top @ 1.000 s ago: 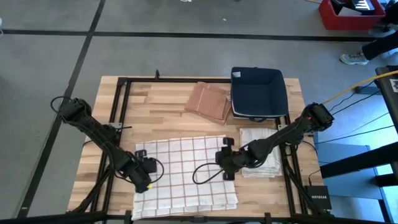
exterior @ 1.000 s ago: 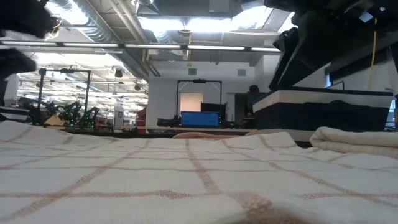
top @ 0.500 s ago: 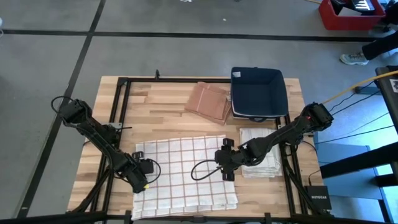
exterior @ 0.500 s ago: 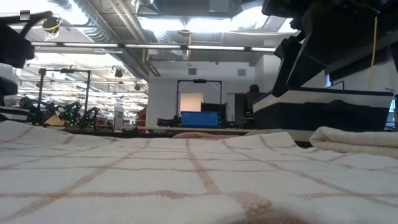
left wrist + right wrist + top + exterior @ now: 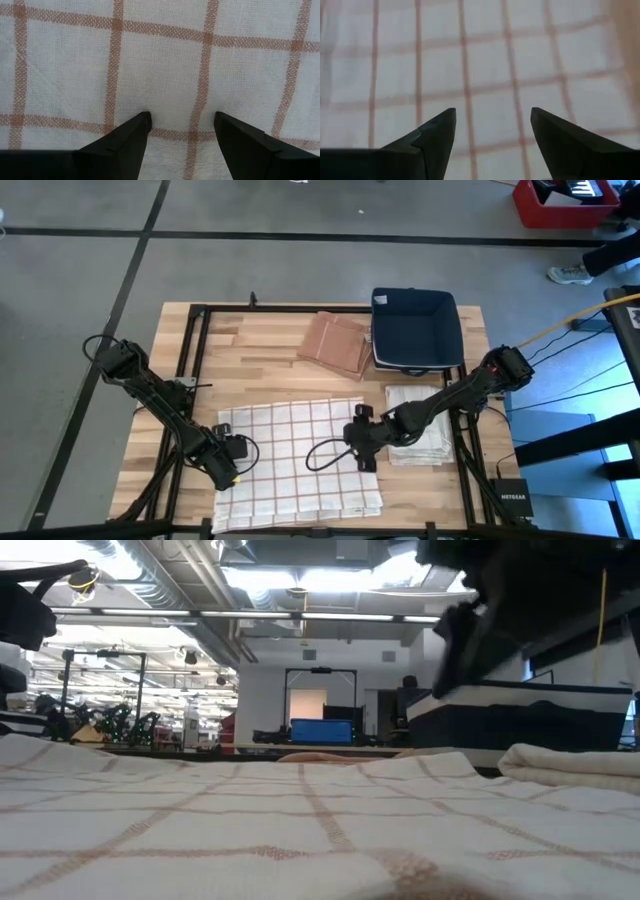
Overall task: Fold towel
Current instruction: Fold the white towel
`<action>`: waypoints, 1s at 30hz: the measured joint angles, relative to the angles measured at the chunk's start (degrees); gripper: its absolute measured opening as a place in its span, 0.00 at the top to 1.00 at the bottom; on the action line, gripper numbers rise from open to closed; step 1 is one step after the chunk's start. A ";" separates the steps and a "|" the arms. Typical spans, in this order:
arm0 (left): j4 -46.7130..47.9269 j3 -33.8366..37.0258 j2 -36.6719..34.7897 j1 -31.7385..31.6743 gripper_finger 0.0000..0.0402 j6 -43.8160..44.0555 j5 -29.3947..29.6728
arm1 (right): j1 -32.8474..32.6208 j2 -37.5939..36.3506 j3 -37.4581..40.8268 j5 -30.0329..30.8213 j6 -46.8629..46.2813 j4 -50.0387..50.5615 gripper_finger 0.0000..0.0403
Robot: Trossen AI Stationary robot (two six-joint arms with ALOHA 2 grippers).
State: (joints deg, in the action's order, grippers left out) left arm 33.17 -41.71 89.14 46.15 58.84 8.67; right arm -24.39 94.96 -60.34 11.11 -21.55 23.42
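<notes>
Both hands over flat towel (image 5: pixel 296 455)

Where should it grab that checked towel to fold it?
Probably at the side edges. The towel lies flat, so only its rim gives something to pinch. The left claw and right claw, both open, sit over opposite edges; each could nip straight down there and lift.

Bright overhead lights, blurred right wrist view
</notes>
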 joint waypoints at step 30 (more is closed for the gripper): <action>-0.81 0.13 0.15 1.51 0.45 0.71 1.40 | -2.62 6.34 3.15 -5.36 1.19 5.55 0.44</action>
State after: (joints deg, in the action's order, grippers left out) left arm 32.36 -41.58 89.30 47.66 59.55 10.06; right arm -27.01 101.30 -57.18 5.76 -20.36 28.97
